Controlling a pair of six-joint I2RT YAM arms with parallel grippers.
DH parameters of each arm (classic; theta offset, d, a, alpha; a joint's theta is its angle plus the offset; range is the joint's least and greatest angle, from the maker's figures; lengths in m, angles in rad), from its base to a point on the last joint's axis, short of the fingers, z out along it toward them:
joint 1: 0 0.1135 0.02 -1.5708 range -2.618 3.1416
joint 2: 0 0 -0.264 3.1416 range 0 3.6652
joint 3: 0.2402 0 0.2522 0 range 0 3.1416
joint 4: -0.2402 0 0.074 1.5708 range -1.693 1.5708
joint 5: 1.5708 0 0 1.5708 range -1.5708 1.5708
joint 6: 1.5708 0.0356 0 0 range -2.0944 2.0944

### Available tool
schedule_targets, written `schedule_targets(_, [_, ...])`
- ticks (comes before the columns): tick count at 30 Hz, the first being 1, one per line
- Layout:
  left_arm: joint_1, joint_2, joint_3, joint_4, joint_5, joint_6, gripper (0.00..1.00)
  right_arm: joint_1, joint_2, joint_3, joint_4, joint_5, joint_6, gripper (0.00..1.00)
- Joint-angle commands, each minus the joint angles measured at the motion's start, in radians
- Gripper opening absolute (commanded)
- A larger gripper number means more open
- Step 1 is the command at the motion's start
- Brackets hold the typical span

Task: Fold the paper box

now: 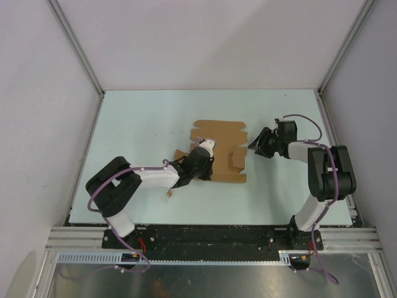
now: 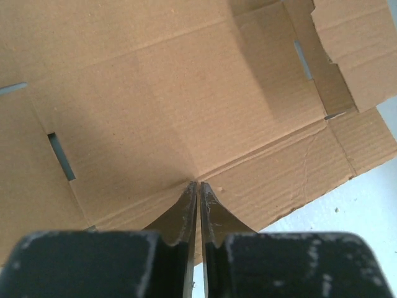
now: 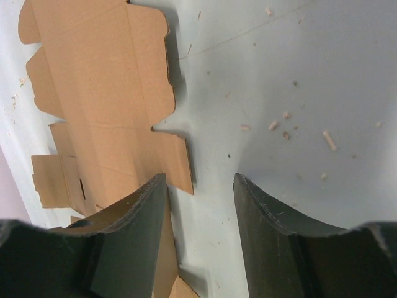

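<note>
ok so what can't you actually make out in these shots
Left wrist view: the left tool sits nearly closed at a crease of the paper box; whether it pinches cardboard is unclear, and the sheet runs off the frame.
Top view: the left arm covers the sheet's left part; the brown scrap is too small to identify.
Right wrist view: a finger of the right tool hides the sheet's nearest part.

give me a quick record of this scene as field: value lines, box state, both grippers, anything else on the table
box: flat die-cut brown cardboard sheet, only a right-side flap folded up, lying on the pale table
left gripper: shut, tips on the sheet at a crease close to its near edge
right gripper: open, holding nothing, low beside the sheet's right edge
other: tiny brown scrap on the table beside the left arm
</note>
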Motion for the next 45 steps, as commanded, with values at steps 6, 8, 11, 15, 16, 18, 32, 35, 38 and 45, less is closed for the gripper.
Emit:
schedule_targets(6, [0.006, 0.044, 0.012, 0.046, 0.024, 0.025, 0.0, -0.001, 0.106, 0.105, 0.071, -0.072, 0.005, 0.55])
schedule_targets(8, [0.006, 0.048, 0.009, 0.051, 0.03, 0.025, 0.0, 0.001, 0.128, 0.119, 0.071, -0.087, 0.005, 0.55])
schedule_targets(11, [0.006, 0.053, 0.006, 0.054, 0.03, 0.022, 0.0, 0.007, 0.146, 0.131, 0.075, -0.109, 0.008, 0.55])
schedule_targets(15, [0.006, 0.056, 0.006, 0.057, 0.033, 0.02, 0.0, 0.011, 0.171, 0.137, 0.085, -0.141, 0.019, 0.55])
schedule_targets(16, [0.006, 0.057, 0.006, 0.057, 0.03, 0.02, 0.0, 0.011, 0.174, 0.137, 0.09, -0.147, 0.022, 0.55])
schedule_targets(18, [0.006, 0.056, 0.004, 0.057, 0.03, 0.022, 0.0, 0.014, 0.183, 0.139, 0.093, -0.163, 0.026, 0.55])
schedule_targets(32, [0.013, 0.057, 0.004, 0.057, 0.03, 0.02, 0.0, 0.025, 0.157, 0.142, 0.039, -0.227, 0.023, 0.54])
schedule_targets(35, [0.015, 0.059, 0.003, 0.057, 0.027, 0.02, 0.0, 0.025, 0.143, 0.142, 0.05, -0.253, 0.034, 0.54])
schedule_targets(38, [0.016, 0.059, 0.003, 0.057, 0.027, 0.02, 0.0, 0.027, 0.125, 0.143, 0.052, -0.261, 0.045, 0.54])
schedule_targets(45, [0.018, 0.059, 0.001, 0.057, 0.029, 0.02, 0.0, 0.027, 0.103, 0.142, 0.058, -0.296, 0.066, 0.53])
